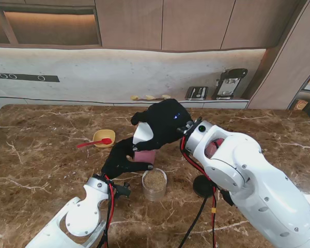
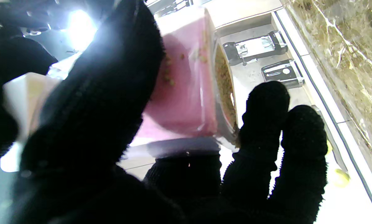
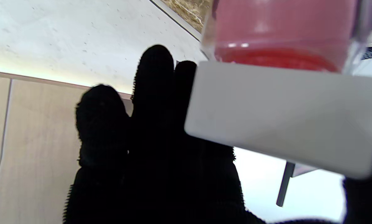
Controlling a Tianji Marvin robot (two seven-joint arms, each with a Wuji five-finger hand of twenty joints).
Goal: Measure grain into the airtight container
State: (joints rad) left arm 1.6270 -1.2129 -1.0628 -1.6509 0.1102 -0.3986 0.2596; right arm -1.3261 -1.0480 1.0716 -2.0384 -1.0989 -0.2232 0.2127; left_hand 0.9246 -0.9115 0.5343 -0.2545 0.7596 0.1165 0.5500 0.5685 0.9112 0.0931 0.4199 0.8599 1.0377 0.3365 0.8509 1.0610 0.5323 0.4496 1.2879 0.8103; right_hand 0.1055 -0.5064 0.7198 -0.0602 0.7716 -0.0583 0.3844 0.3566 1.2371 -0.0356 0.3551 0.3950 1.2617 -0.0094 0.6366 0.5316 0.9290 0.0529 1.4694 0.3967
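While the brown marble worktop [image 1: 41, 170] is carrying everything, both arms are meeting over its middle around a pink box [image 1: 144, 155] with a white lid [image 1: 142, 134]. The right robot hand [image 1: 163, 123] is wrapping its black-gloved fingers over the lid end from above; the left robot hand [image 1: 125, 157] is closing on the pink body from my side. The box is hanging tilted, just beyond a clear round container [image 1: 154, 184] sitting nearer to me and already showing grain almost to its rim.

To do this well, I'd judge the hands need to hold the box steady and press the white lid on squarely. Spilling looks like the risk.

Off to the left, well apart, a yellow bowl [image 1: 104, 137] is holding a red spoon [image 1: 94, 143].

The left wrist view is giving what the stand view isn't: grain [image 2: 225, 88] lying against the box's clear end and specks clinging to the pink wall. The right wrist view is showing the lid's flat white face [image 3: 282, 115] and part of the pink body, fingers [image 3: 155, 81] spread alongside it.
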